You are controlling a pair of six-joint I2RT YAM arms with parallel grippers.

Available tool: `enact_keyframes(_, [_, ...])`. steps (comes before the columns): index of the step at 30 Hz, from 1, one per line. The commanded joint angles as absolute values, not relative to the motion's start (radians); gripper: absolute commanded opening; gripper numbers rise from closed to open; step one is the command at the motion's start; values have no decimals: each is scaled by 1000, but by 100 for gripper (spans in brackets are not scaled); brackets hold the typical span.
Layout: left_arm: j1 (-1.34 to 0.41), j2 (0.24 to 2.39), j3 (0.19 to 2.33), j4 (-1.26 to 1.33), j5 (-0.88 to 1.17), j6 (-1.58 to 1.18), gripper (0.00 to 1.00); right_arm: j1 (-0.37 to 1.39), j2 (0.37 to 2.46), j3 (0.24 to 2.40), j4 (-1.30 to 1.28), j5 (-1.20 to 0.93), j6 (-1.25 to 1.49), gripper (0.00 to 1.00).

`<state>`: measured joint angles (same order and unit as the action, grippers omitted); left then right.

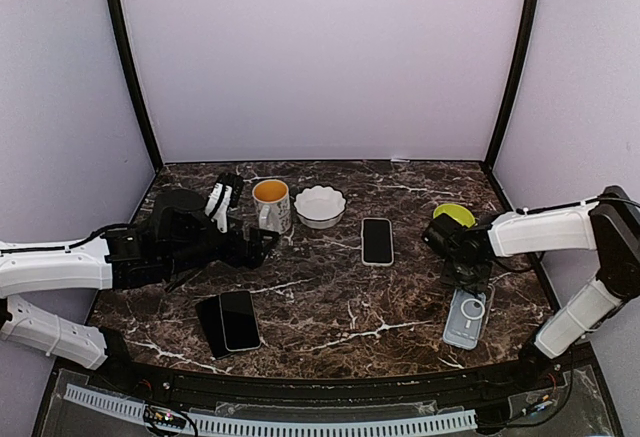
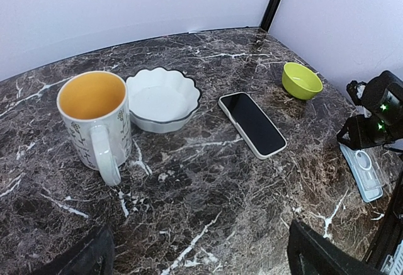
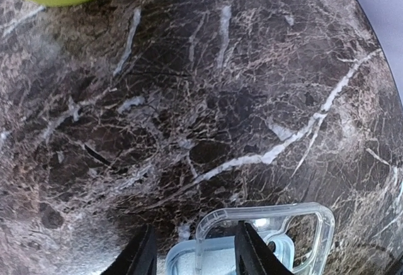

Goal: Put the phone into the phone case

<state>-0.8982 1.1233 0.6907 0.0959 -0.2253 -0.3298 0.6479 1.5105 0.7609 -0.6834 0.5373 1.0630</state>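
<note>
Your right claw point(image 3: 195, 237) sits right over the far end of the clear plastic phone case point(image 1: 466, 319). The case lies at the near right of the dark marble table point(image 1: 330, 297), long axis running near-to-far. In the wrist view the two fingers point(image 3: 143, 256) are about half apart. They straddle the case's rim at the camera-cutout end, one outside the wall and one over the inside. I can't tell if they're actually biting the plastic or just bracketing it, so don't count it as grabbed.

The black-screened phone with a pale edge point(image 1: 377, 241) lies flat mid-table, left of that claw and a bit farther back. It also points near-to-far, so it's roughly parallel to the case and well apart from it. I'd call it a touch nearer your right arm than your left.

There's also a pair of dark slabs point(image 1: 228, 322) overlapping at the near left, closer to the left arm. I can't say which device is meant for the case.

Your left claw point(image 2: 201, 256) is spread wide with nothing in it, hovering just near of the white mug with the orange inside point(image 2: 94, 121).
</note>
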Motion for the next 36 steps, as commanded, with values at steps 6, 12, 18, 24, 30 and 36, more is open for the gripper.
enact_keyframes(6, [-891, 1094, 681, 111, -227, -327, 98, 608, 1487, 684, -590, 485, 1096, 5])
enact_keyframes(12, [-891, 1097, 683, 116, -224, -327, 98, 606, 1449, 704, -622, 512, 1060, 0])
enact_keyframes(18, [-891, 1100, 686, 121, -222, -326, 98, 623, 1375, 756, -679, 577, 1016, 0])
enact_keyframes(24, [-891, 1099, 687, 125, -225, -321, 98, 726, 1327, 829, -686, 637, 1041, 0])
enact_keyframes(30, [-891, 1091, 684, 125, -236, -318, 98, 1010, 1361, 886, -486, 754, 1072, 0])
enact_keyframes(36, [-891, 1077, 681, 115, -242, -316, 98, 1171, 1487, 890, -292, 764, 1119, 0])
